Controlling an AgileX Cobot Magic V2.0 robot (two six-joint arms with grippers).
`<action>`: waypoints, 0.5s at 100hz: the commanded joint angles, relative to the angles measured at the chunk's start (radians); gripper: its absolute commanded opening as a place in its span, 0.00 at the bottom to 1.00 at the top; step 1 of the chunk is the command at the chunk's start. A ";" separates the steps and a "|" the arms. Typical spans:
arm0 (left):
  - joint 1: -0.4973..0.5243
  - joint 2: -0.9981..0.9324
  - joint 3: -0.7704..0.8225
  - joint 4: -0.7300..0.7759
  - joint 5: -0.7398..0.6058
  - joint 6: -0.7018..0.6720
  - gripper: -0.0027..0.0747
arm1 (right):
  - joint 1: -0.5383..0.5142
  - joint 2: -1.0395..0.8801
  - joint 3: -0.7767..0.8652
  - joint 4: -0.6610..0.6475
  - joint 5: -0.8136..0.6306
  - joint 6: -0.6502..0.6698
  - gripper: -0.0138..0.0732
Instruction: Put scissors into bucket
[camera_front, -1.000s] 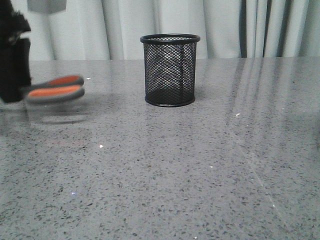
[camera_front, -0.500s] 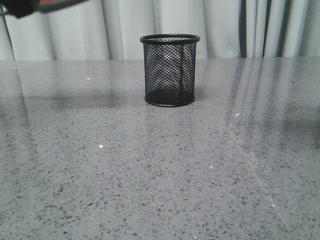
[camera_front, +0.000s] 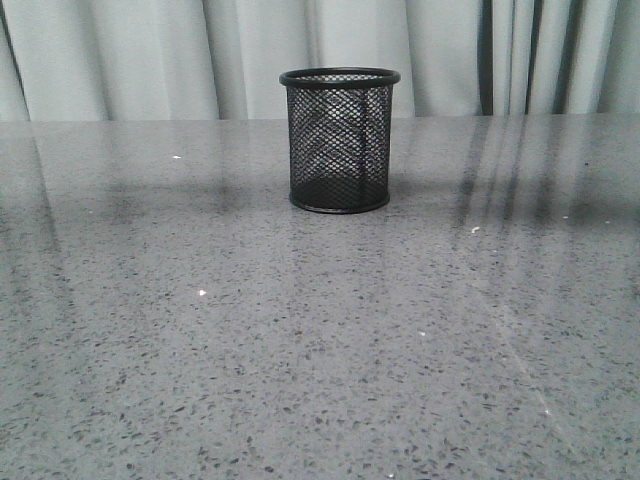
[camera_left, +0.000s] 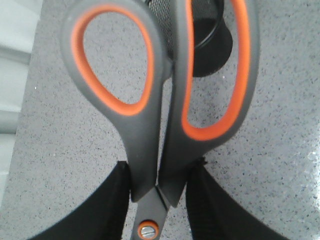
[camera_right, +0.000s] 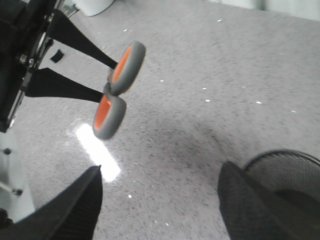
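The left end effector (camera_left: 159, 187) pinches the scissors with dark grey handles and orange-lined loops (camera_left: 160, 100) near their pivot screw, handles pointing away from the wrist, lifted well above the grey speckled bench (camera_front: 300, 350). The blades are hidden, so I cannot tell how they point. The small black wire-mesh bucket (camera_front: 340, 140) stands upright and appears empty. The right end effector (camera_right: 160, 205) is spread and holds nothing, hovering near the bucket. To do this step well, the scissors should come directly over the bucket's rim, turn vertical, then be lowered gently before release, so the light bucket does not tip.
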 joint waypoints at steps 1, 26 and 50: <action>-0.001 -0.042 -0.039 -0.048 0.018 -0.006 0.28 | 0.025 0.025 -0.087 0.072 -0.004 -0.016 0.67; -0.001 -0.042 -0.040 -0.051 0.016 -0.004 0.28 | 0.103 0.125 -0.210 0.116 -0.011 -0.016 0.67; -0.001 -0.042 -0.040 -0.051 0.016 -0.004 0.28 | 0.122 0.191 -0.258 0.158 -0.019 -0.014 0.67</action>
